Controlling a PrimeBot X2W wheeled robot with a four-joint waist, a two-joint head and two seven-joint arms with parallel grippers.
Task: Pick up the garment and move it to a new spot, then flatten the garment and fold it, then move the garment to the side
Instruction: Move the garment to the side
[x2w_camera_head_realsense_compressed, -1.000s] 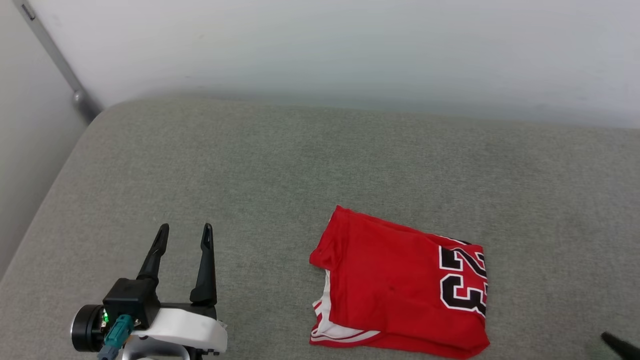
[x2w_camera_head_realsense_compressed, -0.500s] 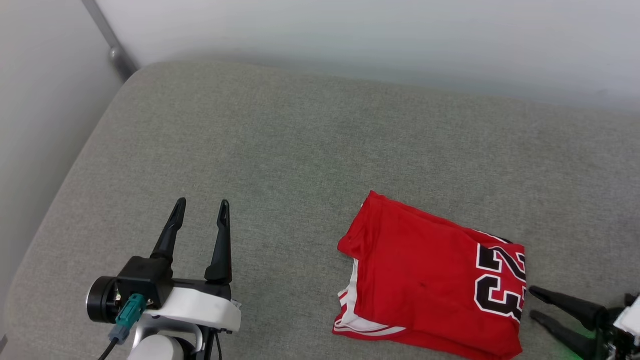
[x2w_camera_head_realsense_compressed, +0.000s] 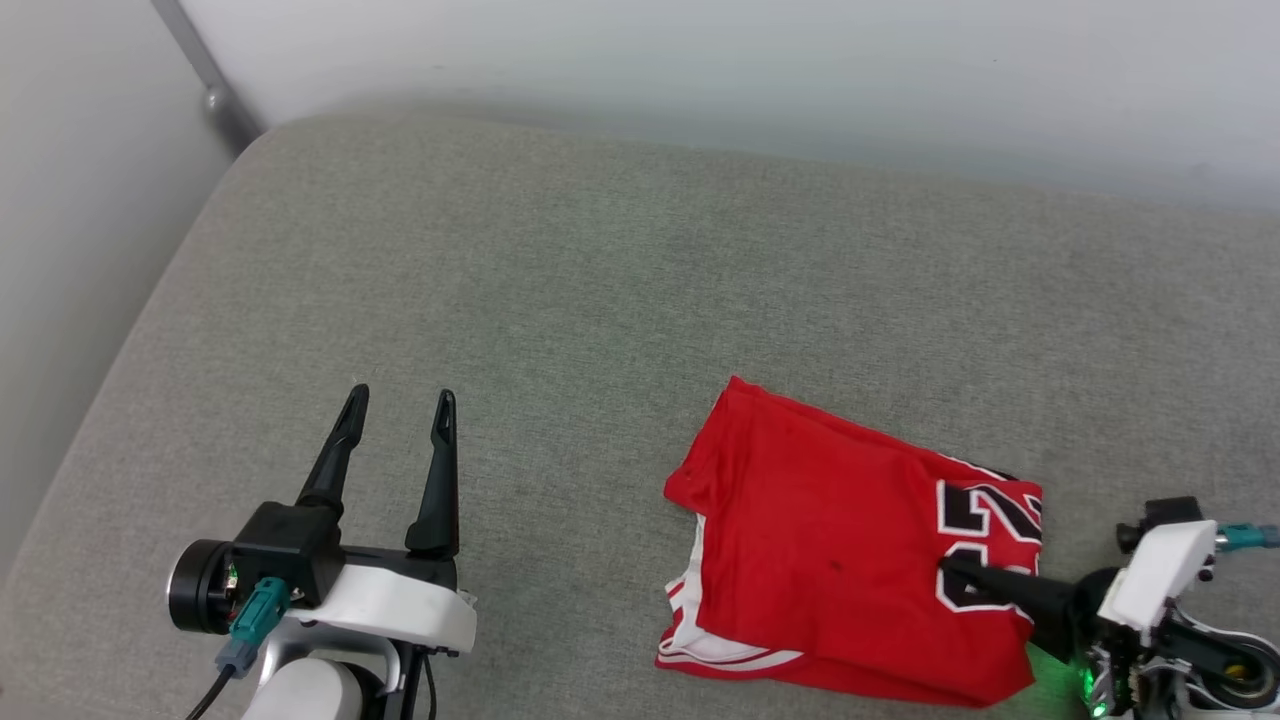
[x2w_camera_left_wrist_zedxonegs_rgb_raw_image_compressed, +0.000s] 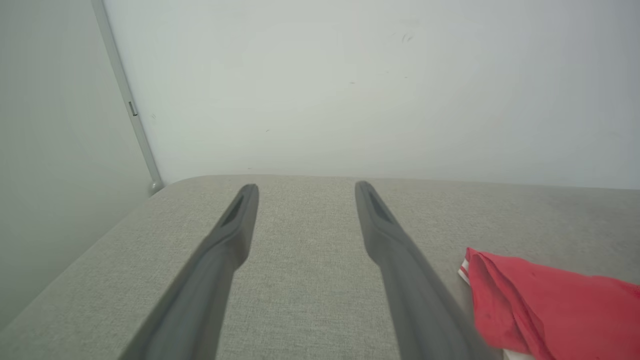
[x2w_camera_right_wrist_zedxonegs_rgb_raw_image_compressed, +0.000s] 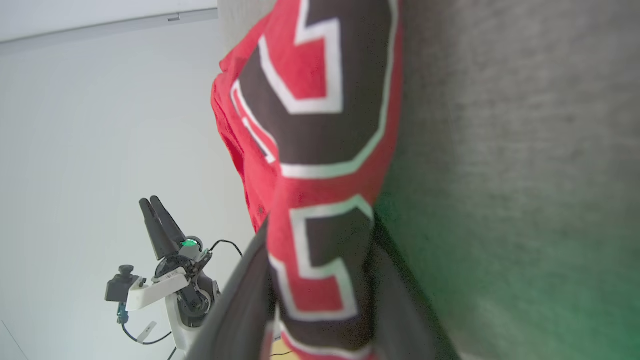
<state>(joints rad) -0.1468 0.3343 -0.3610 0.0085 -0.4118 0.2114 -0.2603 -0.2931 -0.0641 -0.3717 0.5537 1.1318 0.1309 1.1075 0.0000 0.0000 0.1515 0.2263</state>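
Observation:
The garment (x2w_camera_head_realsense_compressed: 840, 560) is a red jersey lying folded on the grey cushion, with black white-outlined numbers at its right end and white striped trim at its lower left. My right gripper (x2w_camera_head_realsense_compressed: 955, 575) reaches in from the right. One dark finger lies over the numbered edge and the other is hidden beneath it. In the right wrist view the garment (x2w_camera_right_wrist_zedxonegs_rgb_raw_image_compressed: 310, 125) fills the gap between my right gripper's (x2w_camera_right_wrist_zedxonegs_rgb_raw_image_compressed: 320, 225) fingers, pinched at the numbers. My left gripper (x2w_camera_head_realsense_compressed: 400, 400) stands open and holds nothing, well left of the jersey. In the left wrist view my left gripper (x2w_camera_left_wrist_zedxonegs_rgb_raw_image_compressed: 305, 187) is open and the garment (x2w_camera_left_wrist_zedxonegs_rgb_raw_image_compressed: 550, 300) lies at the lower right.
The grey cushion (x2w_camera_head_realsense_compressed: 600, 300) stretches wide, its rounded left edge meeting a pale side wall. A white wall runs along the back. A slanted metal bar (x2w_camera_head_realsense_compressed: 200, 70) stands at the upper left corner. My left gripper (x2w_camera_right_wrist_zedxonegs_rgb_raw_image_compressed: 155, 205) also shows in the right wrist view.
The camera has shifted. My right gripper came in from the lower right, slid onto the garment's numbered edge and narrowed its jaws around it. The left gripper stays open.

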